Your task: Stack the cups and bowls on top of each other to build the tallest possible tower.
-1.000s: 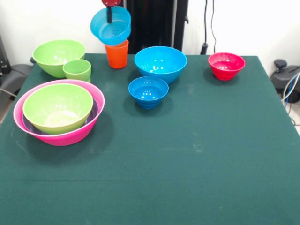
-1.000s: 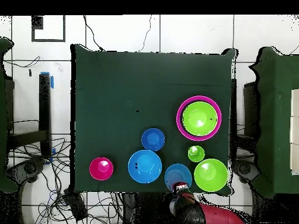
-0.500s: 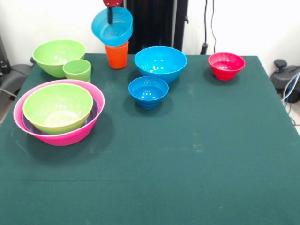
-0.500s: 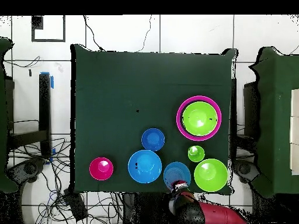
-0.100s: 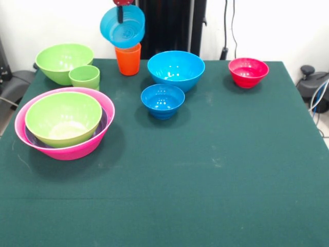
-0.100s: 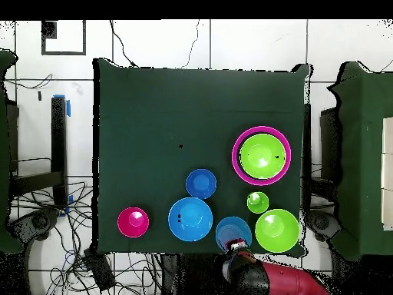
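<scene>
From the front, the fingers (image 5: pixel 121 11) clamp a blue bowl's (image 5: pixel 122 27) rim, hoisted over the orange cup (image 5: pixel 128 59); the tower (image 5: pixel 64 123) holds only pink, purple and lime bowls. Overhead, five pieces sit loose on the counter (image 6: pixel 153 115).

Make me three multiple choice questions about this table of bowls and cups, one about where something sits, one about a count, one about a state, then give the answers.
1. Where does the light green cup stand?
A. beside the lone lime bowl
B. inside the red bowl
C. in the pink bowl

2. How many blue bowls show?
A. one
B. three
C. five

3. What state is the lifted blue bowl in?
A. flat on the table
B. tilted in the air above the orange cup
C. nested in the pink bowl

Answers: 1 A, it stands right by that bowl. 2 B, two rest on the cloth and one hangs from the gripper. 3 B, its opening faces the camera.
</scene>
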Robot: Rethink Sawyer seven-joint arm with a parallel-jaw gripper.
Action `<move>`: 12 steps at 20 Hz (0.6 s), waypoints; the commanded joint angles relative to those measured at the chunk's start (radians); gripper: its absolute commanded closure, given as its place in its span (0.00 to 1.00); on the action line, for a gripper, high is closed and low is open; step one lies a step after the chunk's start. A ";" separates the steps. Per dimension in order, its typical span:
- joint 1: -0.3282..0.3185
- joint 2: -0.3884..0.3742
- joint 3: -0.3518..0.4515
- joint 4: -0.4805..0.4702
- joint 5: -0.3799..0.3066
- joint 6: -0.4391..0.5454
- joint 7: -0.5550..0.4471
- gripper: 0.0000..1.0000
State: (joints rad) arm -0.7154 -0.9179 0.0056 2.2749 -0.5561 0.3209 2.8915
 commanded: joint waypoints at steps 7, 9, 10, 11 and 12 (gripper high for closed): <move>0.116 0.096 -0.024 -0.128 -0.081 0.040 -0.023 1.00; 0.109 0.112 -0.023 -0.130 -0.072 0.031 -0.028 1.00; 0.121 0.122 -0.038 -0.140 -0.081 0.021 -0.020 1.00; 0.120 0.131 -0.041 -0.144 -0.083 0.013 -0.023 1.00; 0.119 0.139 -0.043 -0.149 -0.084 0.005 -0.025 1.00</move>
State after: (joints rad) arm -0.6286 -0.8727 -0.0563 2.2051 -0.5912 0.3280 2.8915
